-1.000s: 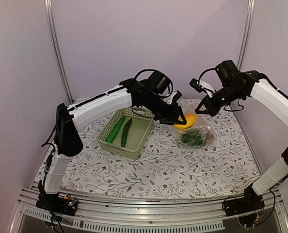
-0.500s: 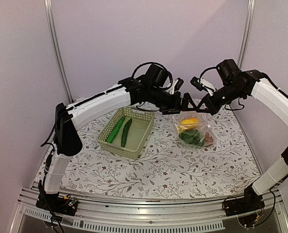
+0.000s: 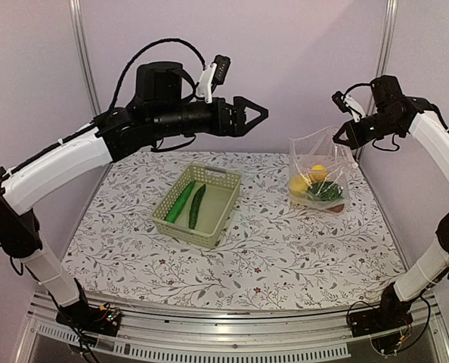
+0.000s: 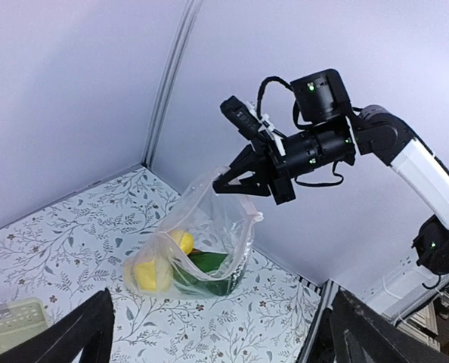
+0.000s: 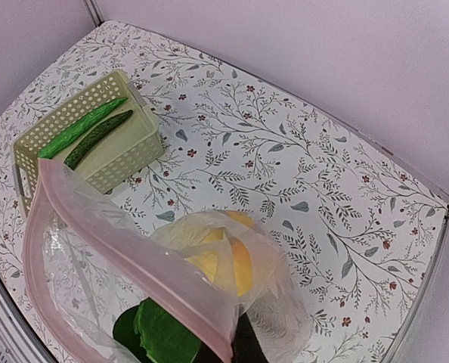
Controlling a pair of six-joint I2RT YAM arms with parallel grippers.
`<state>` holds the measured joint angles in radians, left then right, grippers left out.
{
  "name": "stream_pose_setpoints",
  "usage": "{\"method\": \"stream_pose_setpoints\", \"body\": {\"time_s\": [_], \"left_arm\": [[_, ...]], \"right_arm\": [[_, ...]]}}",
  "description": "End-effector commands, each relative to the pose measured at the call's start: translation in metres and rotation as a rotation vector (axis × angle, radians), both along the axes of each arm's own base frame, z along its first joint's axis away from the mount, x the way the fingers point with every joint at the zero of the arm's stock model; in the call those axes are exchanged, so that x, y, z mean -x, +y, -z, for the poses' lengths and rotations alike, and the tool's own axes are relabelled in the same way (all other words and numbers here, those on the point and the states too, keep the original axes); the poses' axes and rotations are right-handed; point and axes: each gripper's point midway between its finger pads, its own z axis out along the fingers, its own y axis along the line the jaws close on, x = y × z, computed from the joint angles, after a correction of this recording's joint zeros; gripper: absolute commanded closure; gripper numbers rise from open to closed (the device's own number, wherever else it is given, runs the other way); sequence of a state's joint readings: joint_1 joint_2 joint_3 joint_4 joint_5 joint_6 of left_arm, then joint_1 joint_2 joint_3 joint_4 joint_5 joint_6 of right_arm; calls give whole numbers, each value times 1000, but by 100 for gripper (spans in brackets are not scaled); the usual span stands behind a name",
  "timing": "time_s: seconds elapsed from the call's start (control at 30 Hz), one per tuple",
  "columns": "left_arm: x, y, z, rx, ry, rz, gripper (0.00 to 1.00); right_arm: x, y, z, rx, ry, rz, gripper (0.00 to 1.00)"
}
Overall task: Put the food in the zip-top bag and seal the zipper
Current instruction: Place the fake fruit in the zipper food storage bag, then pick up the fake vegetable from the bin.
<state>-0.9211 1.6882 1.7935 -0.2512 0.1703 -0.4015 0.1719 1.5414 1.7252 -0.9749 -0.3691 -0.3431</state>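
Pale lilac walls, metal corner posts; desk [image 3: 270, 257] covered in a floral-print cloth.

Right tool [image 3: 341, 139]: raised over the far right of the desk, fingers closed to a pinch on the top edge of the zip-top bag [image 3: 319, 170]. The bag hangs from that pinch, and its bottom appears to rest on the desk. The mouth gapes open. The zipper [image 5: 134, 257] shows in the right wrist view as a pinkish strip looping round the opening, not pressed together.

Bag contents: two yellow toy fruits [image 3: 317, 172], side by side, with a leafy green piece [image 3: 326, 191] below them. Anything deeper is too crumpled to make out.

Left tool [image 3: 262, 115]: high above the desk, pointing toward the right arm, fingers spread wide, nothing between them. Well apart from the bag.

Pale green lattice basket [image 3: 164, 223]: mid-desk, left of the bag. Two green cucumbers [image 3: 181, 202] lie inside it, lengthwise and nearly parallel.
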Motion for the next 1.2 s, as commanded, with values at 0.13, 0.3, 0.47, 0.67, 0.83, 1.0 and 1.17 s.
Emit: {"method": "stream_pose_setpoints", "body": {"time_s": [0.13,0.3,0.47,0.67,0.83,1.0,1.17], "left_arm": [[-64,69,151,-425,111,-298,7],[-74,107,228,-613,265,-348,15],[-71,126,267,-696,366,-344,22],[-71,143,294,-721,454,-358,28],[-84,156,308,-701,508,-390,32],[-120,157,313,-680,518,-389,38],[-161,159,339,-786,525,-375,48]], "right_arm": [[-2,20,15,-74,58,-60,100],[7,22,34,-77,114,-77,100],[20,27,49,-88,156,-108,100],[32,34,58,-79,169,-138,100],[36,37,60,-78,171,-152,100],[40,40,63,-77,175,-164,99],[46,43,64,-69,178,-180,99]]}}
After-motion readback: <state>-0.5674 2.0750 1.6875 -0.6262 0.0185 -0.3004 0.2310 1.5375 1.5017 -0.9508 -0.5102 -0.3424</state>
